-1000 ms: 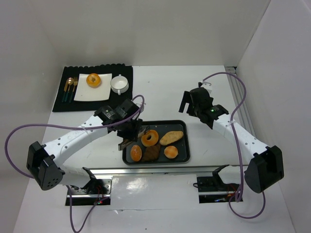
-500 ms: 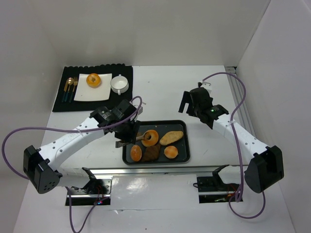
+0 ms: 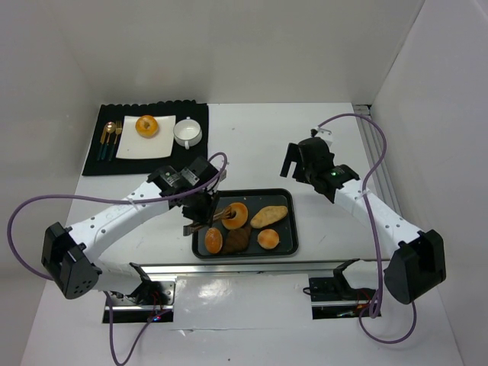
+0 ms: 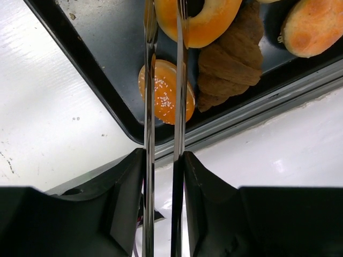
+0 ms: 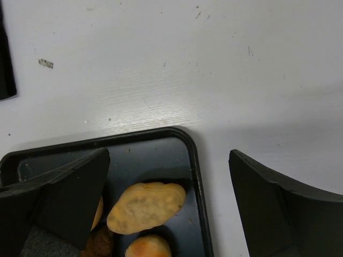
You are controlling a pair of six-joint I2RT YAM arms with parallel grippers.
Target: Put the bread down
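Observation:
My left gripper (image 3: 200,219) is shut on metal tongs (image 4: 163,107), and their two blades pinch the side of a ring-shaped bread (image 3: 235,216) over the black tray (image 3: 284,248); one blade reaches into its hole. The ring (image 4: 214,27) looks tilted. In the tray lie a sesame bun (image 4: 166,91), a dark croissant (image 4: 230,69), a round bun (image 3: 268,239) and an oval bread (image 5: 144,206). My right gripper (image 3: 299,164) is open and empty, above the table beside the tray's far right corner (image 5: 187,140).
At the back left a black mat (image 3: 95,164) carries a white plate (image 3: 126,145) with a bun (image 3: 147,126), a white cup (image 3: 187,132) and cutlery (image 3: 110,139). A metal rail runs along the near table edge (image 3: 244,268).
The tongs have closed on the ring bread, which lay flat in the tray and now sits tilted. The right arm has not moved.

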